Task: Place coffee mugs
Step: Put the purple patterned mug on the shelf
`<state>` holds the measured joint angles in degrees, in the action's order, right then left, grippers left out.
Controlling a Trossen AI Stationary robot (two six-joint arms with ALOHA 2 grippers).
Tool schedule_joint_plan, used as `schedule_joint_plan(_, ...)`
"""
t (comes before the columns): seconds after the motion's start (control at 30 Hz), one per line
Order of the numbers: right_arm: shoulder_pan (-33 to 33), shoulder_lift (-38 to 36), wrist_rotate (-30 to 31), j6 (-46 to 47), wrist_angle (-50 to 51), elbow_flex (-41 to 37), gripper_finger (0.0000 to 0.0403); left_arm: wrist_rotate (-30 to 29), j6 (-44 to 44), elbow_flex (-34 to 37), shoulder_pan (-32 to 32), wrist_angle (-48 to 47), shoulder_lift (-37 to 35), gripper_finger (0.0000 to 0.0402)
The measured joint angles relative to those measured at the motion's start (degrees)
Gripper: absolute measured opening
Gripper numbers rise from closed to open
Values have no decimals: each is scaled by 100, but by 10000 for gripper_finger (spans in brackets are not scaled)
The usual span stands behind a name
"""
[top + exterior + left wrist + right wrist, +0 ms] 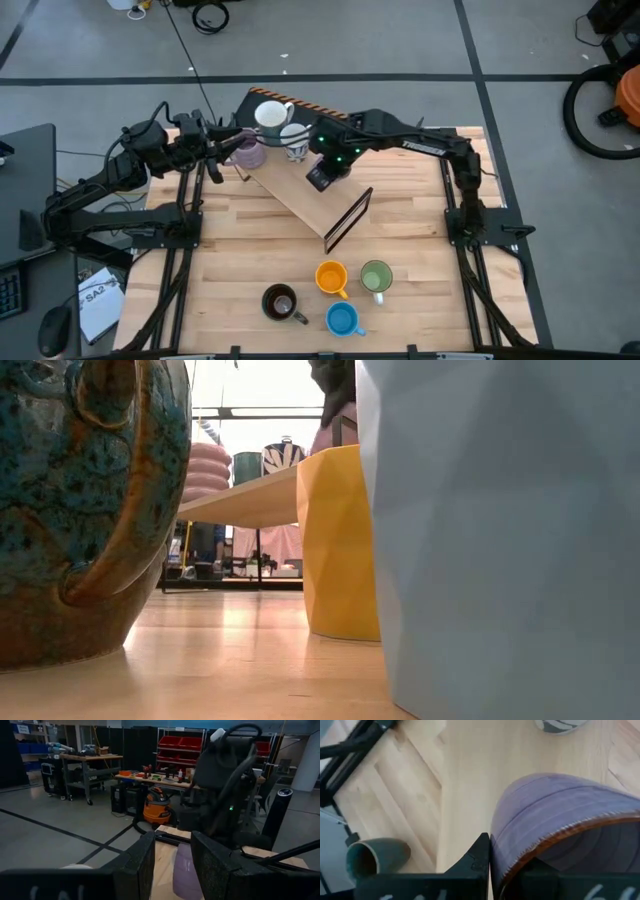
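A slanted wooden shelf board (295,195) carries a white mug (272,115), a patterned white mug (293,140) and a lilac mug (250,153). My left gripper (228,146) is at the lilac mug's left side, part open. My right gripper (320,176) hangs over the board's middle. It is shut on a second purple mug (555,820) with a brown rim, which the high view hides under the gripper. The orange (331,277), green (376,277), dark brown (280,300) and blue (342,318) mugs stand on the table near its front edge. My left gripper comes level from the table's left. A narrow strip of the purple mug (182,870) shows between its two fingers; which part that is I cannot tell. The lilac mug stands on the shelf board. My right gripper pinches the purple mug's wall at the rim (512,862), one finger (477,857) outside and the other inside the mug. It comes from above, slanting down. I cannot tell whether the mug rests on the board.
The shelf's black frame (348,218) stands at the board's near right end. In the low view the brown (80,510), orange (340,540) and blue (500,530) mugs fill the front. Bare tabletop (230,250) lies between the shelf and the front mugs.
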<state>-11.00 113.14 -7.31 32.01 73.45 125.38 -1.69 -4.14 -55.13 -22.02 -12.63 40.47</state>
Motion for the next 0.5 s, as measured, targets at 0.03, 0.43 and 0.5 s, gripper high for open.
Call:
schedule_joint_plan(0.03, -10, 34, 28, -31, 6, 0, 28, 0, 0, 0, 0, -4, 0, 133)
schedule_joint_plan(0.43, -152, 122, 295, -344, 66, 0, 31, 0, -16, 0, 0, -8, 0, 133)
schedule_joint_plan(0.5, -176, 120, 309, -401, 31, -24, 32, 0, -15, 0, 0, -8, 0, 133)
